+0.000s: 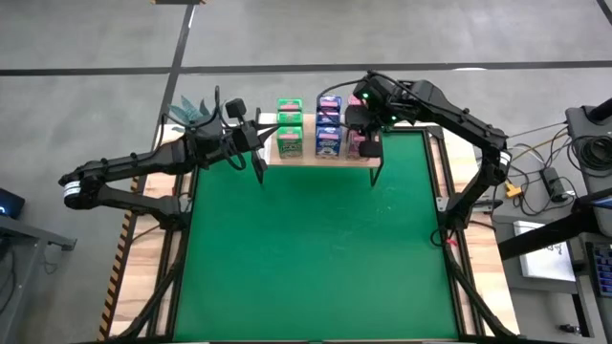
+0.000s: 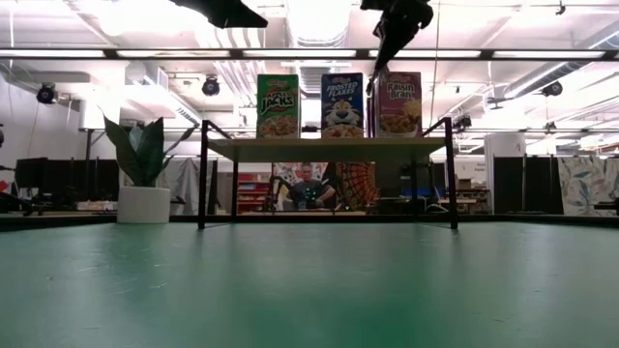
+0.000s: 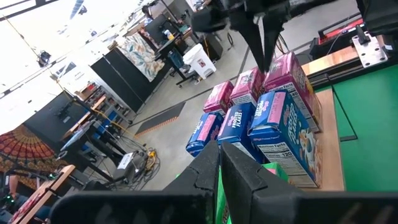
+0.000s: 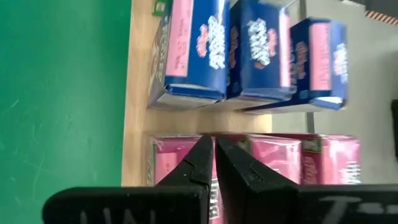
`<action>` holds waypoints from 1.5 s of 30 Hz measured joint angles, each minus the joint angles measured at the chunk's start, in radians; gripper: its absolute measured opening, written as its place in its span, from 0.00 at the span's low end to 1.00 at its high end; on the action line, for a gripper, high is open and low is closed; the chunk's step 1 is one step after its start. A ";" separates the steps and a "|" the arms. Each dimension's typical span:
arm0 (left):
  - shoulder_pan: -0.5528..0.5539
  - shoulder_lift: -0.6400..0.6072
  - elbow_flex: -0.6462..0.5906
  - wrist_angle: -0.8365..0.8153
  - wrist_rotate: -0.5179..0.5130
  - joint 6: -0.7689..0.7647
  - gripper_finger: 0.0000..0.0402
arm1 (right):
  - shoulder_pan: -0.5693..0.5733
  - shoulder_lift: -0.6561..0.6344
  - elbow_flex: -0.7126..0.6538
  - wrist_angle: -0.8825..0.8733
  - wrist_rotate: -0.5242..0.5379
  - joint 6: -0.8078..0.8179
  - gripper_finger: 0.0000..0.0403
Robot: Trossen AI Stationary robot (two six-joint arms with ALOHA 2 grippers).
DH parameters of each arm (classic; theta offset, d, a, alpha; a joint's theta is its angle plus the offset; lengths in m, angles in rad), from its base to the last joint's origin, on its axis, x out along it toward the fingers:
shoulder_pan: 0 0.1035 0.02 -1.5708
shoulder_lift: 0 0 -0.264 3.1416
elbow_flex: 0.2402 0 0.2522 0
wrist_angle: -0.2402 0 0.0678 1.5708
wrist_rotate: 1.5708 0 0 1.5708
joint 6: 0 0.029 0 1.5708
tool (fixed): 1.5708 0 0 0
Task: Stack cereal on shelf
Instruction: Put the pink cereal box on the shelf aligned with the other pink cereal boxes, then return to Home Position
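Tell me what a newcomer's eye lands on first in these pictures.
Three rows of cereal stand on the shelf at the table's far edge: green boxes, blue boxes and pink boxes, left to right. The right pincer, shut, hangs just over the pink row. The left pincer, also shut, waits by the shelf's left end.

Green [image 1: 289, 126], blue [image 1: 328, 125] and pink cereal boxes [image 4: 261, 163]; light wood shelf [image 1: 320, 159].

Left end effector [image 1: 260, 168] fingers shut, arm reaching inward from the left, right end effector [image 1: 368, 145] shut, arm bent inward, wrist pointing down
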 joint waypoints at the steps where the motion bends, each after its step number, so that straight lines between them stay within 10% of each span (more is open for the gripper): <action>1: 0.000 0.000 0.000 0.000 0.000 0.000 0.00 | 0.000 -0.004 0.006 0.001 0.000 0.002 0.02; 7: 0.002 -0.009 0.000 -0.042 0.076 0.000 0.00 | 0.002 -0.055 -0.001 0.010 -0.101 0.004 0.02; 16: 0.045 -0.183 -0.048 -0.157 0.698 -0.013 0.00 | 0.002 -0.315 -0.352 0.391 -0.367 0.016 0.02; 29: 0.045 -0.441 -0.325 0.027 0.740 -0.067 0.00 | 0.002 -0.631 -0.968 1.015 -0.434 0.050 0.02; 45: 0.046 -0.623 -0.626 0.243 0.740 -0.227 0.00 | 0.002 -0.869 -1.401 1.425 -0.484 0.138 0.02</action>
